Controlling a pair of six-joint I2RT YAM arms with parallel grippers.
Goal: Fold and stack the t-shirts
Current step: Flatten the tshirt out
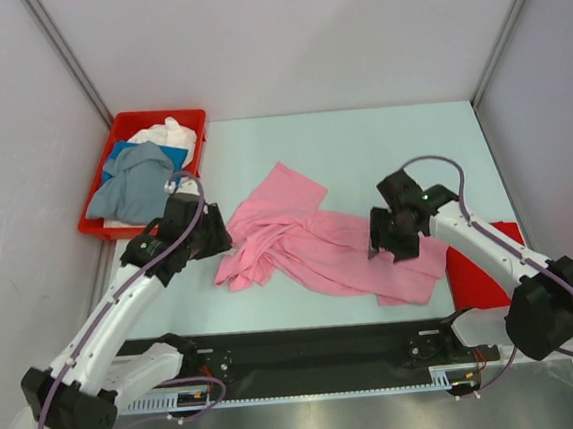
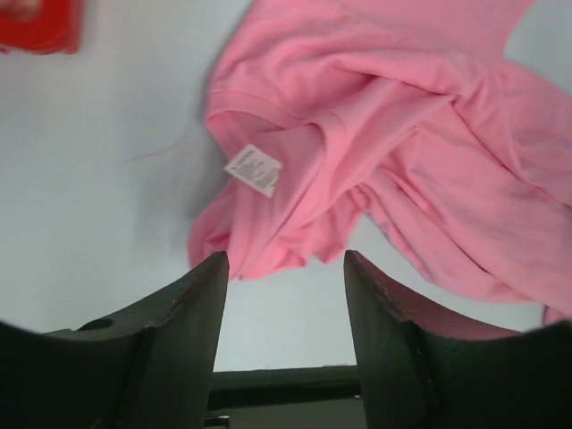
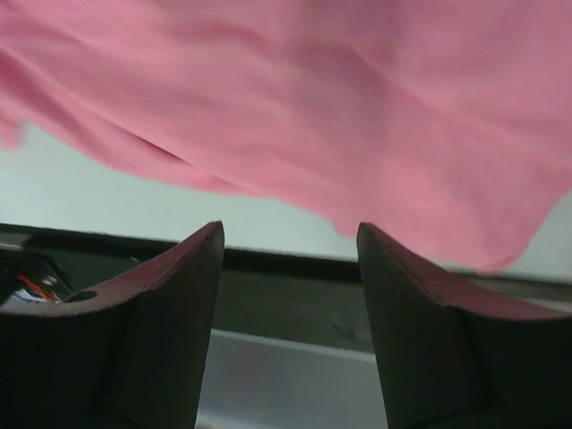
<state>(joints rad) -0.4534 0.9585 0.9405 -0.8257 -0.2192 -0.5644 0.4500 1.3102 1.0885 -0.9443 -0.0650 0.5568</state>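
A light pink t-shirt [image 1: 309, 243] lies crumpled and partly spread in the middle of the table. My left gripper [image 1: 217, 243] hovers at its left edge, open and empty. In the left wrist view the pink t-shirt [image 2: 402, 134] lies just beyond my left gripper [image 2: 286, 259], collar and white label [image 2: 254, 169] facing up. My right gripper [image 1: 385, 246] is over the shirt's right part, open. In the right wrist view the pink t-shirt [image 3: 357, 107] lies beyond the right gripper [image 3: 290, 231], with nothing between the fingers. A red t-shirt [image 1: 468, 279] lies flat at the right, partly under the right arm.
A red plastic bin [image 1: 157, 115] at the back left holds a grey-blue shirt [image 1: 133, 183], a blue one [image 1: 125, 151] and a white one [image 1: 174, 136]. Its corner [image 2: 36, 22] shows in the left wrist view. White walls enclose the table on three sides.
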